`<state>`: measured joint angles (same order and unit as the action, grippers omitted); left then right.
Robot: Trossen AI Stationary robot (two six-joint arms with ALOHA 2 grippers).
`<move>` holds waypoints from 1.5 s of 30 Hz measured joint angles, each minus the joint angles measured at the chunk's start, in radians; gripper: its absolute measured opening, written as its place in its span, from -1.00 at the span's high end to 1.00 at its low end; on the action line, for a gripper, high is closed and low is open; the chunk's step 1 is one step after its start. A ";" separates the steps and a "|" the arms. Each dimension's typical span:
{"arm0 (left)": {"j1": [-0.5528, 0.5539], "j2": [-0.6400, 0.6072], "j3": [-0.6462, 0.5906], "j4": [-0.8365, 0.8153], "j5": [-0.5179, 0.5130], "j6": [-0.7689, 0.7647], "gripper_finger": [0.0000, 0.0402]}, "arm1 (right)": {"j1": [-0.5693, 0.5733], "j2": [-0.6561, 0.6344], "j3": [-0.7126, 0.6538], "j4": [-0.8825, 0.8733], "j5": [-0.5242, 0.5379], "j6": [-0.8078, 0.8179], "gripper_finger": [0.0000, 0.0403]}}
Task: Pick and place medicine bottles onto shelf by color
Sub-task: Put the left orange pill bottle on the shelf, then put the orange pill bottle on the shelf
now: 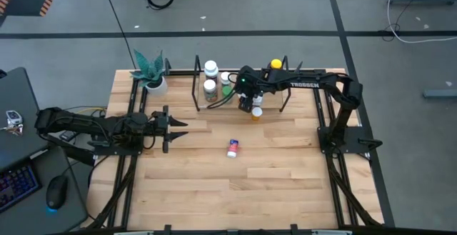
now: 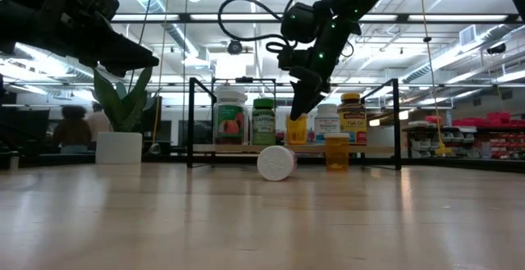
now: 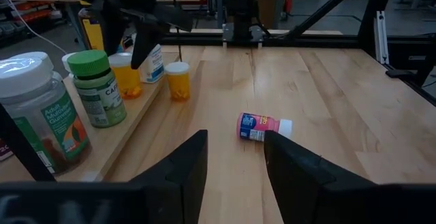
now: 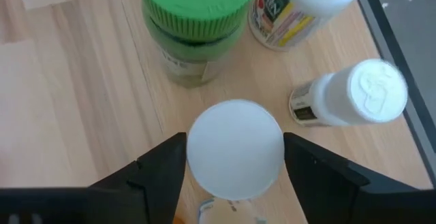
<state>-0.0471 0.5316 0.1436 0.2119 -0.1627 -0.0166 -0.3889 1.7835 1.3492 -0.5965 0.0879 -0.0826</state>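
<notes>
**Shelf part-filled; two bottles left on the open table**

The job looks well past halfway. On the shelf [image 2: 246,148], the low view shows a large clear jar with a white lid [image 2: 230,118], a green bottle [image 2: 263,122], a white bottle [image 2: 327,122] and an amber bottle with a yellow cap [image 2: 353,119] standing upright along the pale base. From above, a yellow-capped bottle [image 1: 275,65] stands at the shelf's far side.

The right gripper [image 4: 235,159] hangs over the shelf's middle, pointing down. Its wrist camera shows a white-capped bottle [image 4: 235,149] sitting between the two dark fingers, with a sliver of space on either side of the cap. The fingers stand spread around it, and I cannot tell whether they are pinching it or have let it go. Judging by the position, the arm came here to set this bottle down beside the green one rather than to pick it up.

Two bottles remain off the shelf. A small amber bottle with a white cap [image 2: 336,151] stands upright on the table just in front of the shelf. A red-and-blue labelled bottle [image 1: 233,148] lies on its side near the table's centre, well apart from the shelf.

The left gripper [image 3: 235,159] hovers above the left side of the table, aimed at the toppled bottle, its fingers slightly parted and holding nothing. A potted plant [image 1: 151,74] sits at the shelf's left end.
</notes>
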 joint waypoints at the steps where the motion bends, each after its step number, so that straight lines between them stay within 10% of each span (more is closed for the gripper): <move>1: 0.000 0.000 0.000 0.000 0.000 0.000 0.25 | 0.000 0.000 -0.001 -0.002 0.000 0.000 -0.26; 45: 0.000 0.000 0.000 -0.002 0.000 -0.028 0.28 | 0.247 -0.128 -0.004 -0.294 0.049 0.238 -0.49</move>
<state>-0.0475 0.5316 0.1436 0.2104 -0.1627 -0.0447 -0.1414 1.6554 1.3447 -0.8910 0.1371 0.1550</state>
